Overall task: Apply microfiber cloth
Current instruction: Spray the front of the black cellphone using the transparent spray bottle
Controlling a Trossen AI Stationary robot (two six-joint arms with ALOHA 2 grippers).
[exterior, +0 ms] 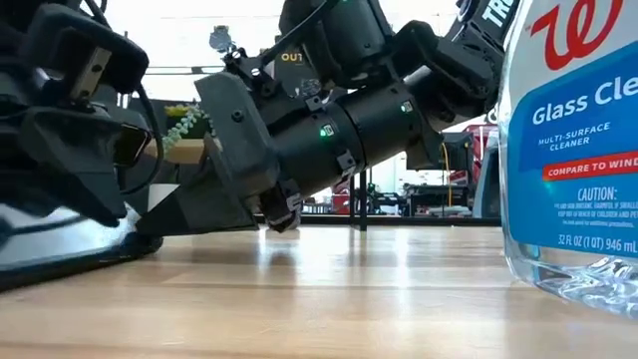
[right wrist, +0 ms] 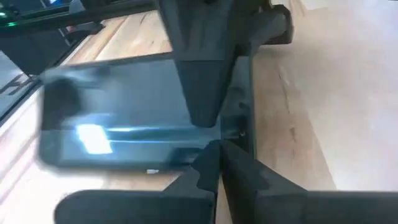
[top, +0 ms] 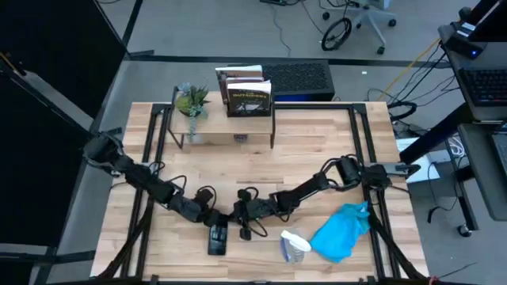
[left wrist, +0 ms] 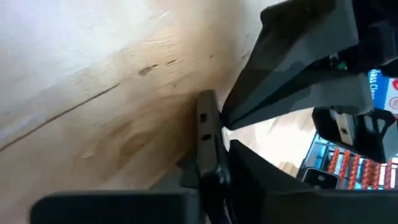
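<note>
The turquoise microfiber cloth [top: 342, 231] lies crumpled on the table at the near right, and neither gripper touches it. A black phone [top: 218, 239] is near the front edge, left of centre. My left gripper [top: 214, 218] reaches in from the left and is shut on the phone. My right gripper [top: 240, 212] comes from the right. It is shut, with its tips [right wrist: 217, 155] at the phone's long side. In the low view the phone [exterior: 60, 244] looks tilted, its left side raised. My left gripper pinches the phone through its thickness. One finger [right wrist: 199, 81] lies on the glass screen, and the phone's edge [left wrist: 208, 134] runs between the two fingers. The finger beneath is hidden by the phone. The fingers lie across the phone. My right gripper's shut fingertips [right wrist: 208, 163] meet the phone's long edge [right wrist: 186, 155] on its right side, coming low and slanting from the table's right. Whether they press on it or only stand against it, I cannot tell.
A clear spray bottle [top: 295, 247] lies between the phone and the cloth; it fills the right of the low view [exterior: 573, 150]. A small shelf [top: 226, 127] with a plant [top: 192, 101] and a book [top: 247, 93] stands at the far edge.
</note>
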